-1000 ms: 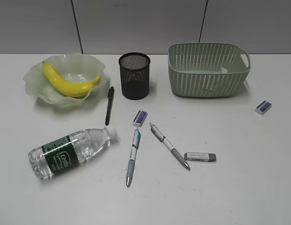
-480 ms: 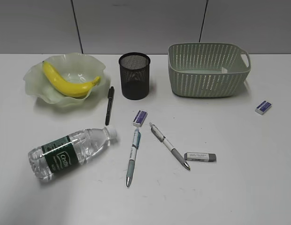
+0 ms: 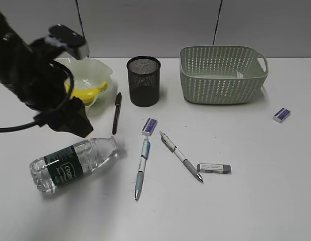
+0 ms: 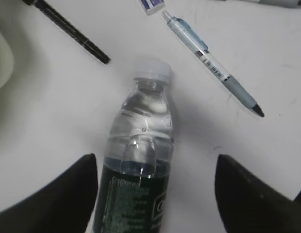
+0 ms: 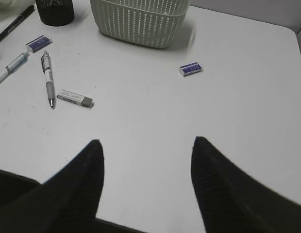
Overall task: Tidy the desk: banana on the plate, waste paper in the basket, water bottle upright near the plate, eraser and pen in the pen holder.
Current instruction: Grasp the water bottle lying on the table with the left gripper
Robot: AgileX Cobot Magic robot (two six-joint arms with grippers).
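The water bottle [image 3: 75, 163] lies on its side on the desk [image 3: 256, 191], cap towards the pens. My left gripper [image 3: 70, 122] is open just above and behind it. In the left wrist view the bottle [image 4: 145, 111] lies between the open fingers [image 4: 154, 158], not gripped. The banana [image 3: 91, 92] lies in the plate [image 3: 98, 68], partly hidden by my left arm. The pen holder [image 3: 143, 80] stands beside the basket [image 3: 223, 74]. Three pens [image 3: 116, 113] [image 3: 142, 168] [image 3: 180, 155] and three erasers [image 3: 149, 125] [image 3: 213, 167] [image 3: 281, 115] lie loose. My right gripper [image 5: 145, 141] is open and empty over bare desk. I cannot make out the waste paper.
The left arm and its cable cover the left side of the desk and the plate. In the right wrist view the basket [image 5: 141, 19], a purple-sleeved eraser [image 5: 190, 69] and a grey eraser [image 5: 75, 98] lie ahead.
My left arm has come in from the left, over the plate, with its open gripper above the lying bottle. The objects have not moved.
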